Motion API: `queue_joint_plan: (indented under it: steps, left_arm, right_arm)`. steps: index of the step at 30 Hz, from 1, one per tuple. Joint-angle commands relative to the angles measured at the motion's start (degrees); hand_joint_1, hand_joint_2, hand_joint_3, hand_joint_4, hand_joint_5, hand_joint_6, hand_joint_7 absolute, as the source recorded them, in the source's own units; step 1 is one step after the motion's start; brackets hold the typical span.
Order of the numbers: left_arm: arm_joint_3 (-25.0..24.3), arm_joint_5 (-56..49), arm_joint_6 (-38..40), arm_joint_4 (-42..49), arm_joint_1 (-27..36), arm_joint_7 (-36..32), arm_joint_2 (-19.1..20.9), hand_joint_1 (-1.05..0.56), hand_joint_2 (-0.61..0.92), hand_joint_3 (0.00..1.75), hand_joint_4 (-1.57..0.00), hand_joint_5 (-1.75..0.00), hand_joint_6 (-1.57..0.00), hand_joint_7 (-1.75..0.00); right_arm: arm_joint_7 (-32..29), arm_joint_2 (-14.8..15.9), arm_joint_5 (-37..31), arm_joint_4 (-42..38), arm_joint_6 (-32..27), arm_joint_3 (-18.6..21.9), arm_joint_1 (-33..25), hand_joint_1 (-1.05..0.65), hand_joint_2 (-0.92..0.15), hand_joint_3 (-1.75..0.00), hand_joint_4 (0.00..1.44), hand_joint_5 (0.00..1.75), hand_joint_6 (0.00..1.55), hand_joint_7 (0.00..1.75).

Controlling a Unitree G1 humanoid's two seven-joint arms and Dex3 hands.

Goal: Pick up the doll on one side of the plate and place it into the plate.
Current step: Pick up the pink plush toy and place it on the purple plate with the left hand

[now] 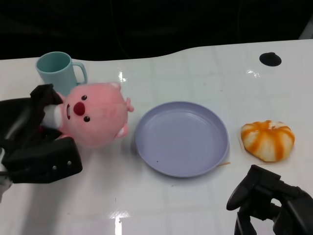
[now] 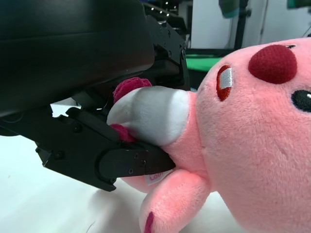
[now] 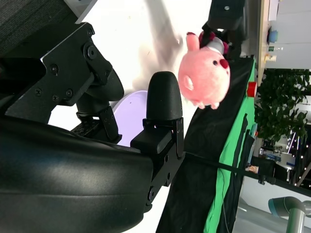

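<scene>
Doll: a pink plush animal, lying at 9 o'clock of the plate, just beside its rim and not in it. Its face is turned up toward my head camera.

Left hand: my fingers are closed around the doll's white and pink end, the part farthest from the plate. The left wrist view shows black fingers above and below that end, pressing into the plush.

Lifted or resting: I cannot tell from the head view; in the right wrist view the doll seems to hang clear of the table.

Right hand: low at 5 o'clock of the plate, holding nothing. How far closed the fingers are I cannot tell.

How the doll will handle: I judge it light, soft and squashy. The fur gives a sure hold, and nothing about it is fragile. Held by one end, the round body may droop and swing.

Where to take hold: a fuller grasp around the body would be steadier, but the present hold should serve for a short carry.

Other things: a teal mug sits at 12 o'clock of the doll, close behind it. An orange and white bun-like piece lies at 3 o'clock of the plate.

Next move: carry the doll toward 3 o'clock, over the rim, then let go.
</scene>
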State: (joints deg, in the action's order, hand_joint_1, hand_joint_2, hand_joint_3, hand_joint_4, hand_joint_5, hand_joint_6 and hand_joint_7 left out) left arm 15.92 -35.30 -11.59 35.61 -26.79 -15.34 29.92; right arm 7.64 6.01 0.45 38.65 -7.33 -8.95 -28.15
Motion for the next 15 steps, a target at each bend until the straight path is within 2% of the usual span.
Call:
queue_joint_plan:
  steps: [1,4,10,15]
  left_arm:
    - [-1.25,0.13,1.7,-5.82,1.24,2.47,1.26,-0.18,0.47,1.09,-0.9,-1.75,-0.69,-1.75]
    - [-1.77,0.07,3.43,-9.64,1.61,4.19,0.65,-0.19,0.47,1.08,-0.9,-1.75,-0.7,-1.75]
    - [-1.31,-0.07,8.03,-17.35,0.37,9.64,-2.0,-0.2,0.59,0.84,-0.86,-1.75,-0.65,-1.75]
    - [-0.01,-1.05,10.04,-19.12,-1.39,12.57,-4.69,-0.17,0.55,0.8,-0.87,-1.75,-0.65,-1.75]
  right_arm:
    - [-0.08,0.04,0.49,-0.38,0.2,0.17,0.01,0.12,-0.45,-1.38,0.73,1.75,0.58,1.57]
    - [-0.07,0.02,0.47,-0.6,0.5,0.15,-0.04,0.12,-0.44,-1.38,0.73,1.75,0.58,1.57]
    - [-0.12,-0.01,0.26,-0.81,0.84,-0.08,-0.11,0.12,-0.44,-1.38,0.73,1.75,0.58,1.57]
    - [-0.22,-0.17,0.33,-0.64,0.68,-0.25,-0.14,0.13,-0.45,-1.38,0.73,1.75,0.58,1.57]
